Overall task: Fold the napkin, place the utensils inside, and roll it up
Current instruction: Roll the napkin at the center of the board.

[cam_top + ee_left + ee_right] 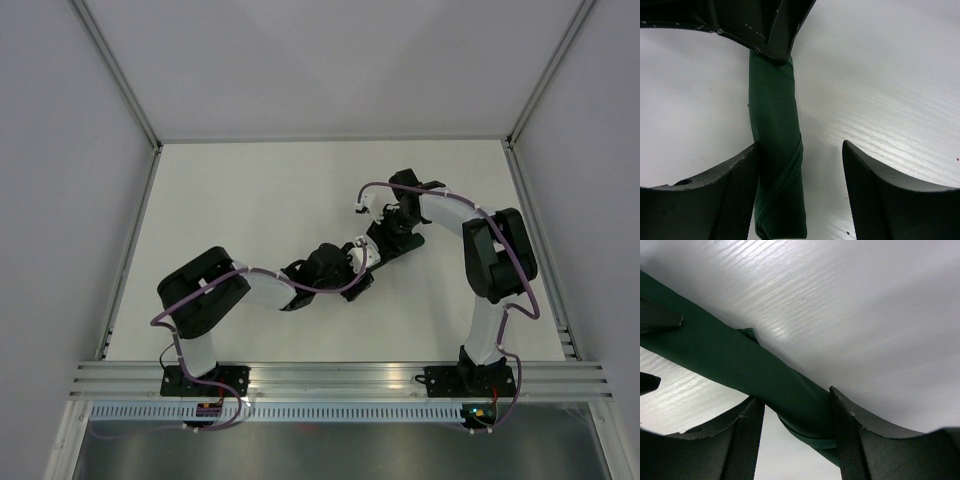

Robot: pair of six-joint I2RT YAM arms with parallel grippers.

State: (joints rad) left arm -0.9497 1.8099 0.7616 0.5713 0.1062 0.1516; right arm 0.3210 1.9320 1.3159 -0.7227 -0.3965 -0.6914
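Left gripper (800, 145) straddling napkin (772, 100), far end hidden

napkin (775, 150) – plain dark green, matte, no print, bit darker along fold lines. table (250, 200) white, faint grey streaky grain up close. left gripper (800, 147) and right gripper (795, 395) both black, fingers (735, 200) with fine ribbed texture, few pale scuff specks on edges. arms (270, 290) white shells, black joints. cables (375, 184) purple. rails (340, 372) silver – walls (330, 60) pale grey.
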